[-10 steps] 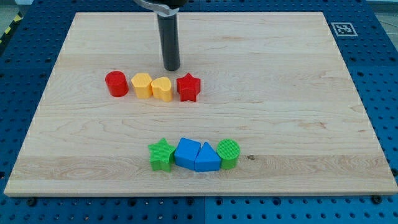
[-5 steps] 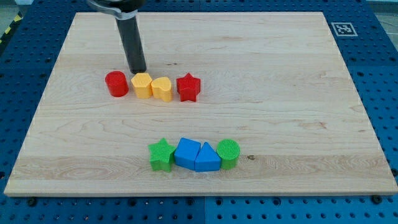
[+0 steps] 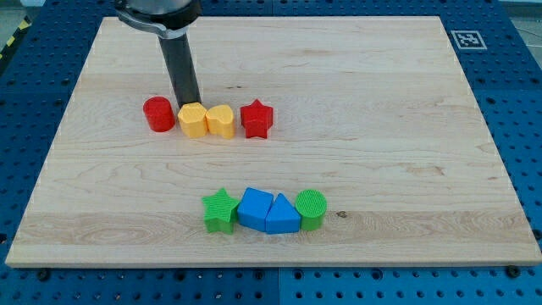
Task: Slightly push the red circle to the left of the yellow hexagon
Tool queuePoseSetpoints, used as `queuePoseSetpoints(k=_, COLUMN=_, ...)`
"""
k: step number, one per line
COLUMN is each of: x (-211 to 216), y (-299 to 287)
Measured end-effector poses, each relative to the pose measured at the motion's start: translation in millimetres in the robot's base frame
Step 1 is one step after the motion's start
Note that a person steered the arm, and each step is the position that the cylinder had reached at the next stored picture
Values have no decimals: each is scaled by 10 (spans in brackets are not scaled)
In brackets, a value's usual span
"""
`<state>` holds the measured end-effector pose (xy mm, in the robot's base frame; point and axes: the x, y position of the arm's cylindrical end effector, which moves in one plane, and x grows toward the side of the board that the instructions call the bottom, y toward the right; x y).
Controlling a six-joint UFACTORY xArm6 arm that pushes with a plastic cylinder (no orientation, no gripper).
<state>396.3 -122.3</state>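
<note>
Right now my tip (image 3: 187, 102) sits just above the yellow hexagon (image 3: 193, 119), touching its top edge. No hand shows, only the rod. To the view's left, the red circle (image 3: 157, 113) stands just beside the hexagon on the desk (image 3: 406, 127), a small gap between them.

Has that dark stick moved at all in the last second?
Yes. My tip has slid toward the view's left: it stood above the yellow heart, and now it stands just above the yellow hexagon.
</note>
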Motion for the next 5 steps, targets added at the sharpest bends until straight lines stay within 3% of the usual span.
queuePoseSetpoints(k=2, x=-332, y=-113)
queuePoseSetpoints(k=5, x=-10, y=-169)
